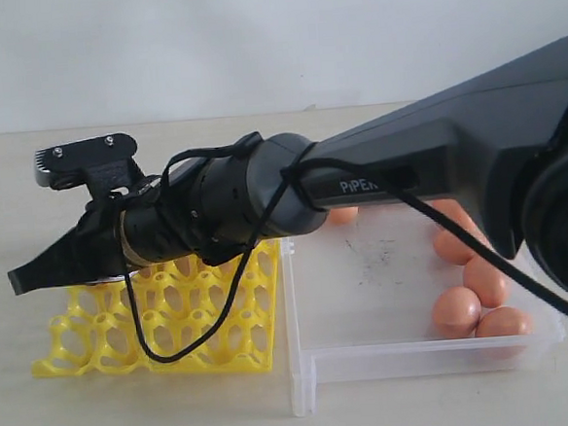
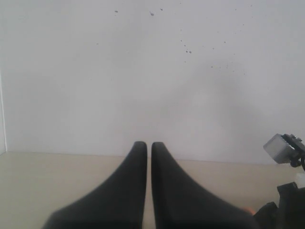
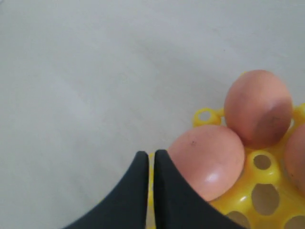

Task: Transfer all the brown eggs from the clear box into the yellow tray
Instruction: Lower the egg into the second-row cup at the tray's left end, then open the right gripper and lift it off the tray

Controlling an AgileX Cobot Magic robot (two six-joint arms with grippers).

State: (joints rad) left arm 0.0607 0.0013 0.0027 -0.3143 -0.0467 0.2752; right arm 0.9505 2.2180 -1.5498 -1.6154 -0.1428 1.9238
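Note:
My right arm reaches across to the left over the yellow tray (image 1: 175,328). Its gripper (image 1: 18,280) is shut with nothing in it, past the tray's left edge. In the right wrist view that gripper (image 3: 151,155) hangs just beside a brown egg (image 3: 207,160) seated at the tray's (image 3: 262,191) edge. A second egg (image 3: 259,112) and part of a third (image 3: 298,152) sit in nearby cups. Several brown eggs (image 1: 457,310) lie in the clear box (image 1: 411,355), mostly at its right end. My left gripper (image 2: 148,144) is shut and empty, pointing at a white wall.
The clear box stands directly right of the tray, their sides nearly touching. A black cable (image 1: 177,352) loops down from my right wrist over the tray. The right arm's wrist camera (image 2: 281,145) shows at the edge of the left wrist view.

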